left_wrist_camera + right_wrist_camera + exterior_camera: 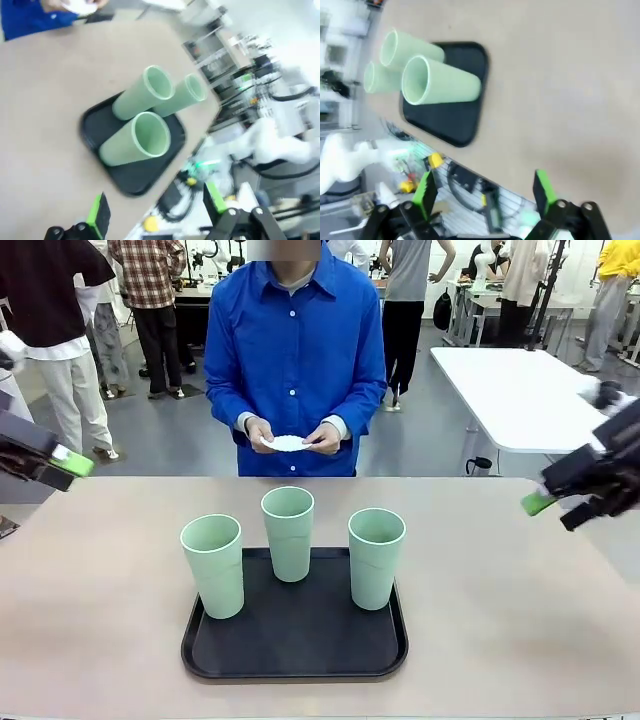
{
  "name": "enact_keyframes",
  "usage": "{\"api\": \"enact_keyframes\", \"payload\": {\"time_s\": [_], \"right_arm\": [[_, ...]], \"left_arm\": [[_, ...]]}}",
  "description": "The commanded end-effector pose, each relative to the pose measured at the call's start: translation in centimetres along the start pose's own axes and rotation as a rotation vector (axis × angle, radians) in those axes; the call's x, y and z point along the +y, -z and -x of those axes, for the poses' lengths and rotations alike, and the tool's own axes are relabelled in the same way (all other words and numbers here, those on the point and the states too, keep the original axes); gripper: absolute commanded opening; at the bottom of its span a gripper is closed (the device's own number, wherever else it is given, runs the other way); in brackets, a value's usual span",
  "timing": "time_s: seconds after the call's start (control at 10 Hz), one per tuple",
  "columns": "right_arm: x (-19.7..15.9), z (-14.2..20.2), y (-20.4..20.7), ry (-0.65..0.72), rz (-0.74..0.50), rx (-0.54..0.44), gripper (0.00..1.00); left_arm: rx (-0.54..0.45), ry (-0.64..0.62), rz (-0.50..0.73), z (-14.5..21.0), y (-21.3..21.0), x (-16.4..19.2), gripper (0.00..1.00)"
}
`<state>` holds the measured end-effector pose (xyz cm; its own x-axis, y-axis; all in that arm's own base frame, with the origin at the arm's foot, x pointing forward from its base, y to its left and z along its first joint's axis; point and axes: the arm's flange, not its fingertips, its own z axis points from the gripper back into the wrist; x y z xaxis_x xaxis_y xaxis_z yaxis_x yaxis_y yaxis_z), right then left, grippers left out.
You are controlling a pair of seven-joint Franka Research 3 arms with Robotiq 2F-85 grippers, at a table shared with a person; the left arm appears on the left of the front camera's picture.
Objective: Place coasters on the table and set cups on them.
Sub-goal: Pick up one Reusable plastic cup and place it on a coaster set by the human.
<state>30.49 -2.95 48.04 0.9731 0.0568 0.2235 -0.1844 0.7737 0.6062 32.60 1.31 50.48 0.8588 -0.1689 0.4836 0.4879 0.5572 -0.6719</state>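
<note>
Three mint-green cups (288, 530) are stood on a black tray (300, 645) mid-desk (90, 580). A lacy coaster is held by the person's hands (325, 438). The left pincer (156, 210) and right pincer (484, 192) are spread wide, empty.

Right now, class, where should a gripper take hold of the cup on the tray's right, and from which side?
Probably the upper wall of the right cup, approached from its right by the open right gripper: it stands upright, widens upward, and that side is free.
</note>
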Motion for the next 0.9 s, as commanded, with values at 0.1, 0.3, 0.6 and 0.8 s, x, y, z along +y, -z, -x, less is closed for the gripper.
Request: {"api": "enact_keyframes", "payload": {"time_s": [0.1, 0.3, 0.6, 0.8], "right_arm": [[-5.2, 2.8, -0.1, 0.301, -0.492, -0.121, 1.00], [-7.1, 3.9, -1.5, 0.338, -0.529, -0.154, 1.00], [-9.0, 5.4, -3.3, 0.360, -0.530, -0.160, 1.00], [-10.1, 6.1, -3.9, 0.372, -0.518, -0.167, 1.00]], "left_arm": [[-0.107, -0.267, 0.193, 1.2, -3.8, 5.4, 1.00], [-0.105, -0.349, 0.166, 2.4, -4.9, 7.5, 1.00], [-0.132, -0.419, 0.141, 3.6, -6.1, 8.9, 1.00], [-0.154, -0.443, 0.126, 4.2, -7.3, 9.1, 1.00]]}}
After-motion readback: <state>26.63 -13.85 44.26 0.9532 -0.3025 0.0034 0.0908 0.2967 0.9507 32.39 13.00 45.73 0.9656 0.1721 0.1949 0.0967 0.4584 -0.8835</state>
